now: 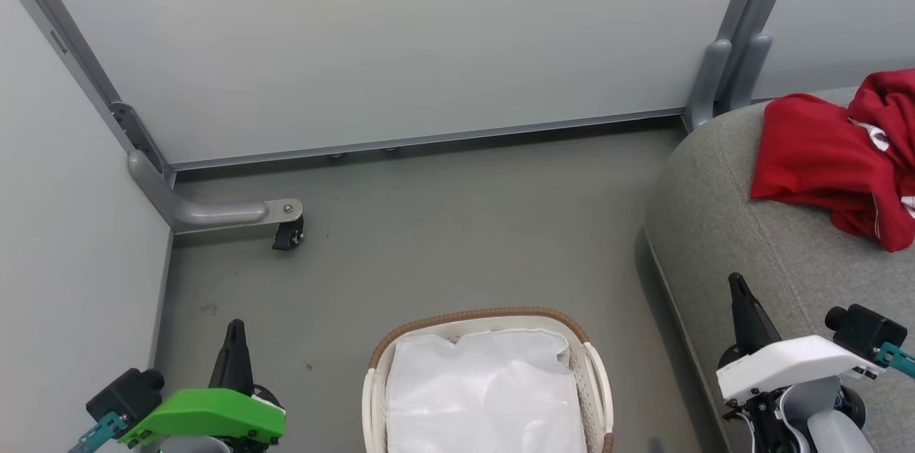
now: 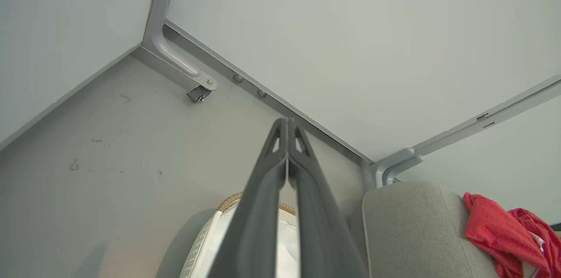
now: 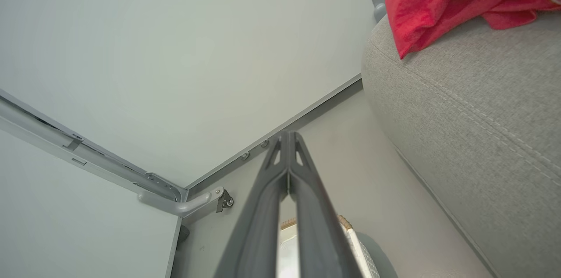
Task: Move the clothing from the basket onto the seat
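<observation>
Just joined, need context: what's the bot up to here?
Nothing is being handled. The left gripper and right gripper are shut and empty, either side of the basket. The visible part of the basket holds just its white lining; the red clothing lies bunched on the sofa. The move looks done.

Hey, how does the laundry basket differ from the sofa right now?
The basket is white plastic with a brown rim; the sofa is grey woven fabric. The basket holds a white lining; the sofa bears the red clothing. The basket is far smaller than the sofa. Both stand on the floor.
</observation>
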Controlling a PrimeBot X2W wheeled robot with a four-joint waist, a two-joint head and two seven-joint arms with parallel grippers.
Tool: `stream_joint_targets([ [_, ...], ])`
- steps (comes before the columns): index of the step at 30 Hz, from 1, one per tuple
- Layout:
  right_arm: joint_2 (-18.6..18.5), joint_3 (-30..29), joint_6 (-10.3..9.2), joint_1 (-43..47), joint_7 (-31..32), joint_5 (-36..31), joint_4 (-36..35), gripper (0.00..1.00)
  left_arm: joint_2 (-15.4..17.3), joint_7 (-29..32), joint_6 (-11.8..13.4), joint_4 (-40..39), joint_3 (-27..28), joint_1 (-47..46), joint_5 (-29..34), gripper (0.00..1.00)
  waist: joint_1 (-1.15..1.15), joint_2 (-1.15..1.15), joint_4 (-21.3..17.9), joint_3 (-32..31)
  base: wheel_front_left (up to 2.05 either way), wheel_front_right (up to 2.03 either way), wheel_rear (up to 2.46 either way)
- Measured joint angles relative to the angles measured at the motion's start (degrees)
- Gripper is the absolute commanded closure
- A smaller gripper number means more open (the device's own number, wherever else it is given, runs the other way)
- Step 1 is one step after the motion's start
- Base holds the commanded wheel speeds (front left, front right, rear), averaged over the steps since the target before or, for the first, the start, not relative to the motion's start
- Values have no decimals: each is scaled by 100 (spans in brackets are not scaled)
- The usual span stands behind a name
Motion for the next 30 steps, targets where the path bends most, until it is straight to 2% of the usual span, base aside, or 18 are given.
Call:
stream_joint_targets([
  [30,-12,-144,-1,9,542,2173,-232,100,0,563,-153,-245,385,-115,-1885,100,0,0,-70,-20,0,0,0],
])
